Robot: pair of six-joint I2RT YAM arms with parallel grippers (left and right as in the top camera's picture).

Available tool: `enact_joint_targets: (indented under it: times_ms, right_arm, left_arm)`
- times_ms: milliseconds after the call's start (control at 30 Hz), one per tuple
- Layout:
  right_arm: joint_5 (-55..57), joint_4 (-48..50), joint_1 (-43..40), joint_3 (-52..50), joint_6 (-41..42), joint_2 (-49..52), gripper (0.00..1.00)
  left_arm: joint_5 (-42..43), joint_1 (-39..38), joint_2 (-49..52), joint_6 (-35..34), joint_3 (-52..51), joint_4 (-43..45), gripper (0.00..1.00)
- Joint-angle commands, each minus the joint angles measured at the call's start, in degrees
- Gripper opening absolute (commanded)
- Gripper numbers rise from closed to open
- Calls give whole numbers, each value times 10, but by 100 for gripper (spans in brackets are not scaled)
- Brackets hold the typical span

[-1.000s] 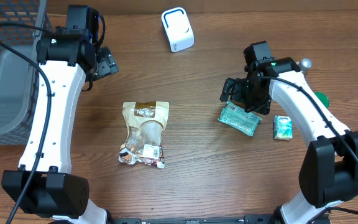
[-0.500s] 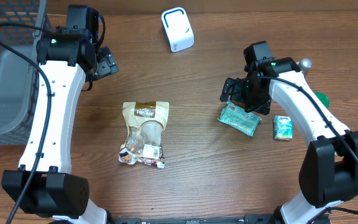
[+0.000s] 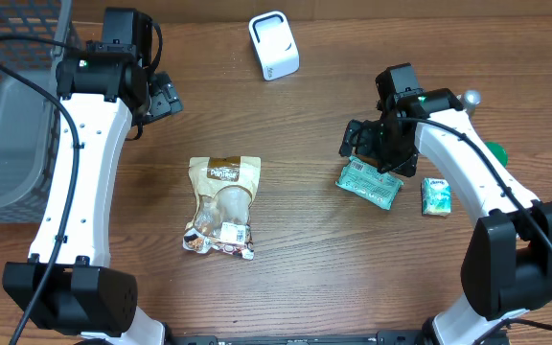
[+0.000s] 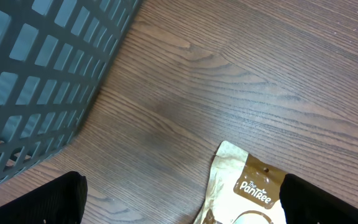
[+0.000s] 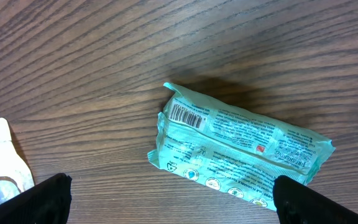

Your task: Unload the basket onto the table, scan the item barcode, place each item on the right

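A green plastic packet (image 3: 369, 184) lies flat on the wooden table, its barcode (image 5: 187, 115) facing up near its left end. My right gripper (image 3: 359, 142) hangs open just above and behind the green packet (image 5: 241, 152), which sits between its spread fingers (image 5: 319, 202); nothing is gripped. A brown-and-cream snack pouch (image 3: 223, 206) lies mid-table. My left gripper (image 3: 164, 97) is open and empty up at the far left, with the pouch's top (image 4: 250, 186) showing by its right finger. The white scanner (image 3: 273, 45) stands at the back centre.
A grey mesh basket (image 3: 8, 96) fills the far left edge and shows again as the basket wall (image 4: 36, 74) in the left wrist view. A small green box (image 3: 436, 196) lies right of the packet. A green object (image 3: 495, 151) and a silver knob (image 3: 471, 97) sit beside the right arm.
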Motion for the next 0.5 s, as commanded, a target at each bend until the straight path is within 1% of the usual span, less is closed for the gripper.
enact_joint_targets:
  times_ms: [0,467]
  right_arm:
    - [-3,3,1,16,2,-3,100]
    - [-3,3,1,16,2,-3,100]
  left_arm:
    - [-8,-7,-8,11,11,1,100]
    - [-8,-7,-8,11,11,1,100]
